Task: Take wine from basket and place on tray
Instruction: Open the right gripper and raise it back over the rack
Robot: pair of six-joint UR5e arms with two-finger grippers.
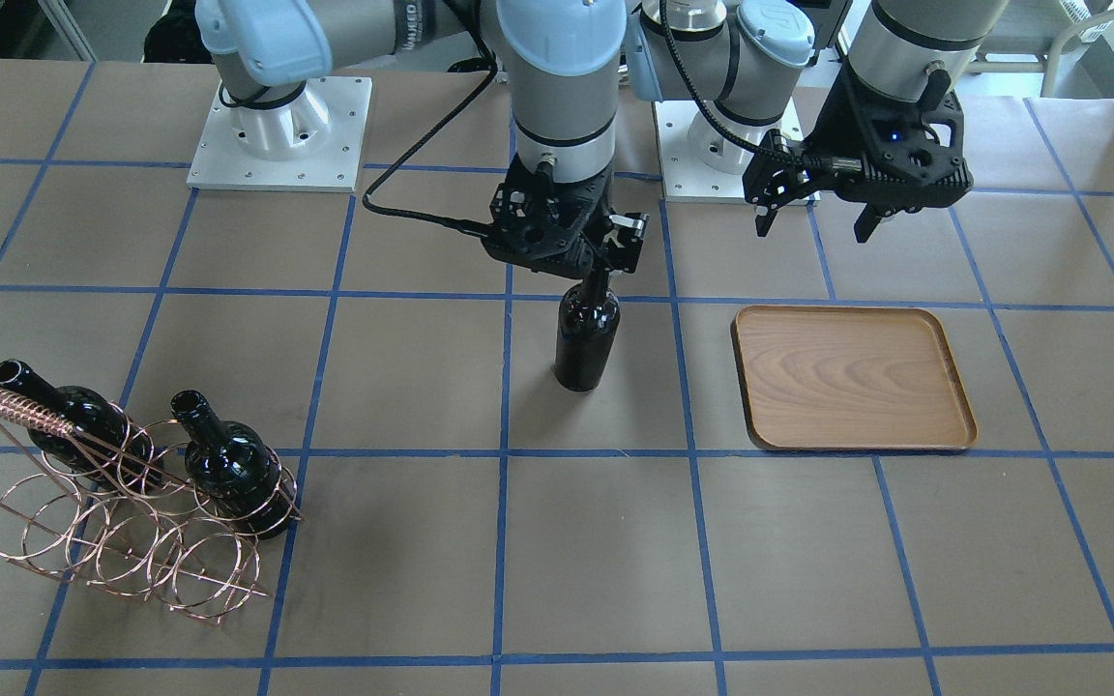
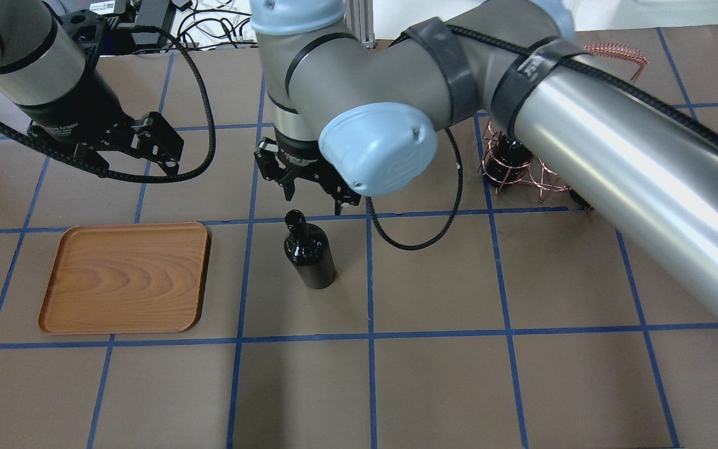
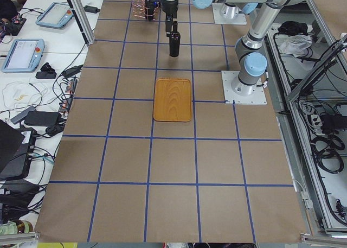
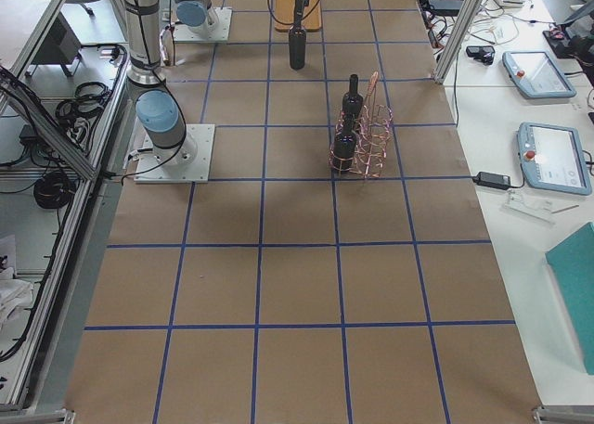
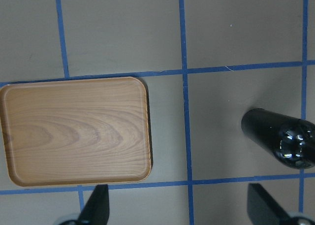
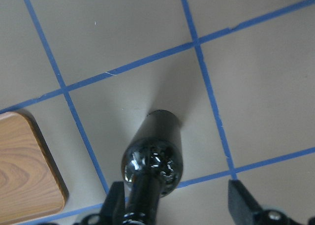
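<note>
One wine bottle (image 1: pixel 586 338) stands upright on the table between the basket and the tray; it also shows in the overhead view (image 2: pixel 312 255). My right gripper (image 1: pixel 603 263) is open at the bottle's neck. In the right wrist view (image 6: pixel 177 205) the neck sits between the fingers, close to the left finger (image 6: pixel 115 203). The wooden tray (image 1: pixel 852 377) lies bare next to the bottle. My left gripper (image 1: pixel 813 230) hangs open and empty above the table behind the tray. The copper wire basket (image 1: pixel 122 512) holds two more bottles (image 1: pixel 228 464).
The basket (image 2: pixel 515 168) is mostly hidden behind my right arm in the overhead view. Both arm bases (image 1: pixel 277 135) stand at the table's back edge. The brown table surface carries a grid of blue tape.
</note>
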